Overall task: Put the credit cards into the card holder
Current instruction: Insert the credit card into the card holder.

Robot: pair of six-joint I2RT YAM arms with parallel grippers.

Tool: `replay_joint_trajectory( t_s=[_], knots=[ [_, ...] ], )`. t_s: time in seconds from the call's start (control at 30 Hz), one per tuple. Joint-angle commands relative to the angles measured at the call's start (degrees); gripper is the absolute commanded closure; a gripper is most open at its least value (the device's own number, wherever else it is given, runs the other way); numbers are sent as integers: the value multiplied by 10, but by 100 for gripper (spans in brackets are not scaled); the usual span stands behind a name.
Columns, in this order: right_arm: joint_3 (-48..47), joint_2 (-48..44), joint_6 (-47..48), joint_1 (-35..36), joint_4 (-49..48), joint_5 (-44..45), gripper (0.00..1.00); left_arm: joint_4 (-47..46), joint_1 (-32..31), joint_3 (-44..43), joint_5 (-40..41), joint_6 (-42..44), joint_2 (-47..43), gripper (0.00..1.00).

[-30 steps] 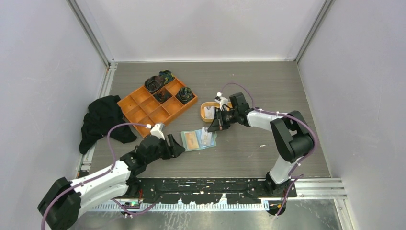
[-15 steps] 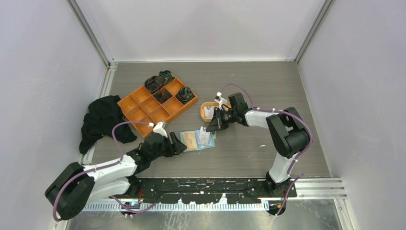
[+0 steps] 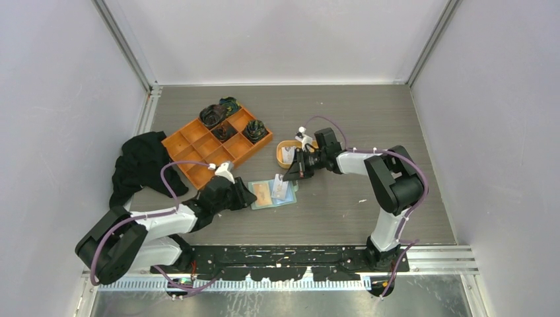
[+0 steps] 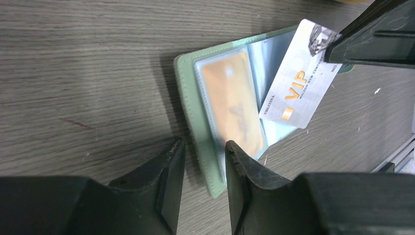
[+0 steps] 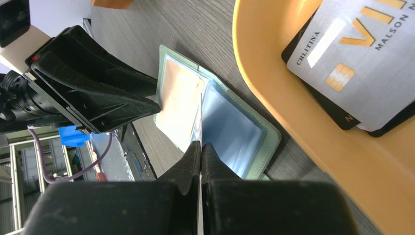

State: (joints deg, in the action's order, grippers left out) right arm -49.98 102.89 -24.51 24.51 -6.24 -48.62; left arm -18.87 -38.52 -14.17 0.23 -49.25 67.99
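1. The left gripper (image 4: pixel 204 144), jaws spread, straddles the card holder's (image 4: pixel 193 98) edge.
2. One open card holder lies on the table (image 3: pixel 343 211), with one orange card (image 4: pixel 235 103) pocketed.
3. The right gripper (image 5: pixel 200 144) pinches one silver card (image 4: pixel 298 73) above it.
4. One orange dish (image 5: pixel 254 73) holds at least two more cards (image 5: pixel 362 54).

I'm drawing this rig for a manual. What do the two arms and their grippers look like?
The left arm and right arm have white links, chunky black joints and looping purple cables. The left gripper and right gripper have black wedge-shaped fingers.
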Motion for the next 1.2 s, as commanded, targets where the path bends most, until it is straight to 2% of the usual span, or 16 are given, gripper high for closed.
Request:
replay_joint_trajectory(
  t_s=[0.0, 0.27, 0.43, 0.7, 0.97, 1.17],
  knots=[
    [-23, 11, 8, -2, 2, 1, 99, -11, 3, -18, 0, 21, 32, 66],
    [-29, 23, 16, 2, 18, 5, 99, -10, 6, -34, -24, 30, 61, 83],
    [-30, 24, 20, 7, 26, 12, 99, -11, 5, -39, -29, 33, 72, 89],
    [-31, 23, 10, 13, 33, 29, 99, -13, 6, -45, -33, 35, 87, 94],
    [-2, 6, -58, 1, -39, 19, 99, -16, 6, -38, -33, 31, 87, 97],
    [-1, 0, -62, -7, -48, 2, 99, -17, 6, -37, -33, 29, 85, 98]
  ],
)
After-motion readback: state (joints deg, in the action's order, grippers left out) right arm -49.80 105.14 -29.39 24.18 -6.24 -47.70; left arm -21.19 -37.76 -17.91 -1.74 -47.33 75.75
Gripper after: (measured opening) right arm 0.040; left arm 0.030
